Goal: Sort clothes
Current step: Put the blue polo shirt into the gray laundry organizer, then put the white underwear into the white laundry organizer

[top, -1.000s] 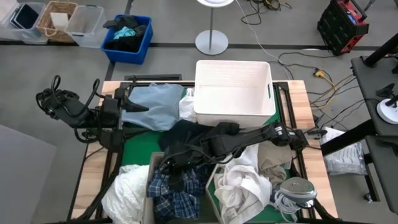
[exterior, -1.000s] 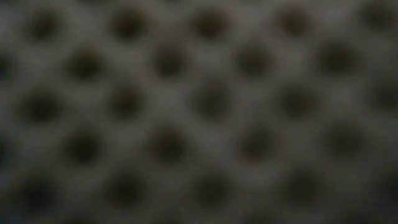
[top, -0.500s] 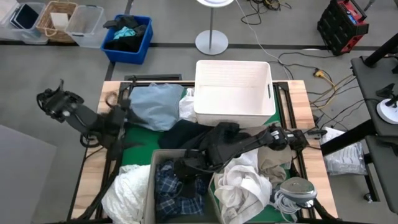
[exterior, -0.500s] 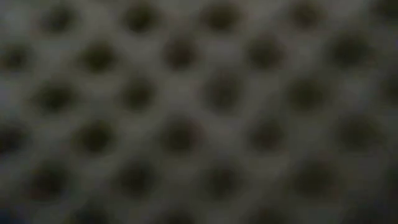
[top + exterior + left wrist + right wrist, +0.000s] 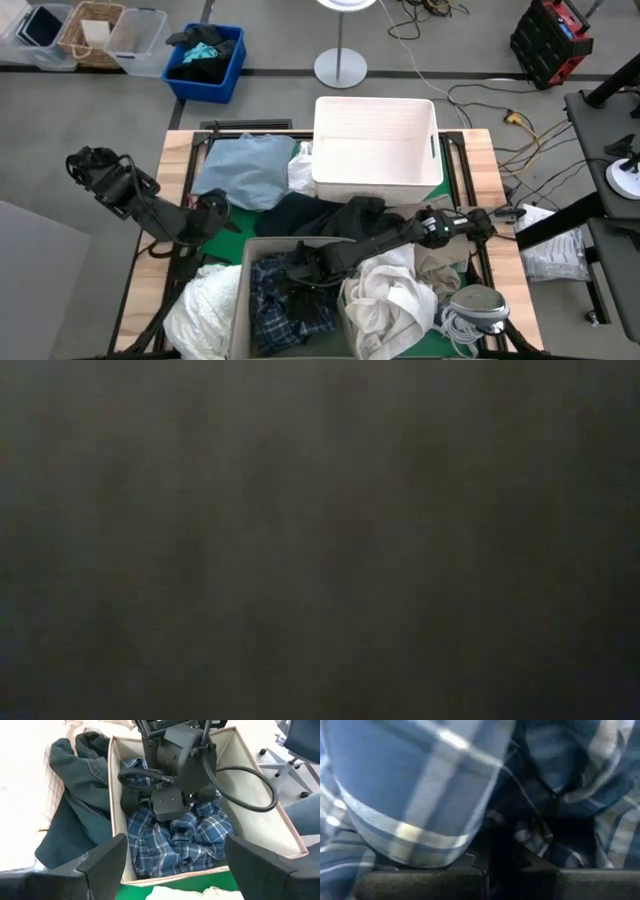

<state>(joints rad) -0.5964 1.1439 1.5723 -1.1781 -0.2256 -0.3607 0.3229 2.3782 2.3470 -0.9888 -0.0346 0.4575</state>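
The blue plaid shirt (image 5: 268, 300) lies crumpled inside a grey open bin (image 5: 243, 290) at the table's near middle. My right gripper (image 5: 298, 270) reaches down into the bin from the right and is shut on the shirt (image 5: 175, 840). My left gripper (image 5: 222, 212) hovers open to the left of the bin, above the green mat, facing the bin. A light blue shirt (image 5: 245, 170) lies at the far left and dark jeans (image 5: 300, 212) at the middle. The low view is dark and shows nothing. My right gripper pinches a fold of the plaid shirt (image 5: 470, 835) between its two fingers. The fingers (image 5: 131, 800) slant down into the bin from the table's right. The shirt rests bunched on the bin's floor, slack around the gripper.
A white crate (image 5: 375, 145) stands at the far middle. A white piece (image 5: 205, 305) lies left of the grey bin, a cream piece (image 5: 390, 300) right of it and a khaki piece (image 5: 440, 262) beyond that. A metal thing with cable (image 5: 475, 305) sits near right.
My right gripper has gone down and a little toward the right with the plaid shirt, which hung over the bin's left wall and now lies inside the bin. My left gripper has swung from beside the light blue shirt toward the near edge.
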